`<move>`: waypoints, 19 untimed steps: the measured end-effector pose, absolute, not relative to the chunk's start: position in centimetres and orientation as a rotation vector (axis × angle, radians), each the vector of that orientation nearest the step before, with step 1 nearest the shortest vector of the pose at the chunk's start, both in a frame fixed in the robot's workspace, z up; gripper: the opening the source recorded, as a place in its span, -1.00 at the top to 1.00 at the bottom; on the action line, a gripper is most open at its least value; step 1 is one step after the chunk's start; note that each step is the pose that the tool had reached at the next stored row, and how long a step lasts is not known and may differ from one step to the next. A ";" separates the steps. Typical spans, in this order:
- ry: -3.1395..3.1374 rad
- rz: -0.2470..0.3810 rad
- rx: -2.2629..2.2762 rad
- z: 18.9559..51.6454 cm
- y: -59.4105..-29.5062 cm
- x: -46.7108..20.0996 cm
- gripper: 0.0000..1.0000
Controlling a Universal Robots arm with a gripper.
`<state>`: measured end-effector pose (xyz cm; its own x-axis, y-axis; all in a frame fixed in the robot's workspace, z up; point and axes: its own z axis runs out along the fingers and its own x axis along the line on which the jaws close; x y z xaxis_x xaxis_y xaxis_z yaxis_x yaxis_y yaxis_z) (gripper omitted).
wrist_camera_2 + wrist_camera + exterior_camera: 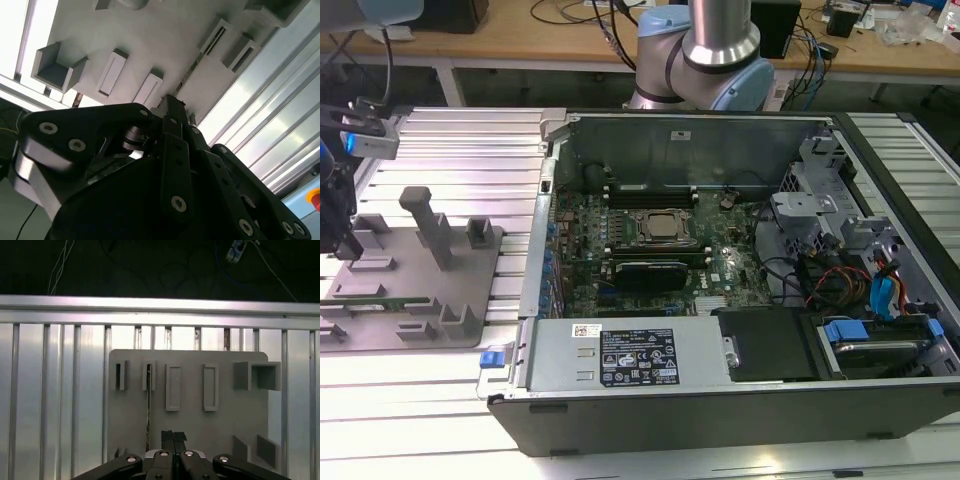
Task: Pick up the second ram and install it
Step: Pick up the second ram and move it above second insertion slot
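**Exterior view.** The gripper (348, 248) is at the exterior view's far left, above the grey fixture tray (470, 270). The picture's edge cuts off much of its dark body, so its finger gap cannot be read here. The second ram (375, 297) is on the tray, below and close to the gripper. It shows as a thin green strip between grey blocks, with its long axis along the exterior view's left-right line. Its far left end is hard to make out. The open computer case (720, 130) stands well apart, towards the exterior view's right, with the motherboard (710, 270) exposed inside.

**First wrist view.** The camera looks straight down on the tray (190, 425). The ram (148, 412) is seen edge-on as a narrow line, so it stands on its long edge. One end sits in a slotted block (148, 376). The other end runs towards the gripper (173, 436) and is hidden by the gripper's body. The fingertips (167, 437) are closed together with nothing between them. The ram lies just beside them, not touching.

**Second wrist view.** The gripper's black linkage (172, 165) blocks much of the tray. The ram is too slim to pick out with confidence.
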<state>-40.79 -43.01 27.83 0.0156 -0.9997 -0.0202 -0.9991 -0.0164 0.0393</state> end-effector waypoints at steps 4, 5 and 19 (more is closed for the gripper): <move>-2.201 -0.066 2.221 27.3 -44.2 -40.8 0.84; -2.203 -0.066 2.220 26.9 -44.5 -40.8 0.84; -2.203 -0.066 2.220 23.6 -44.9 -41.6 0.84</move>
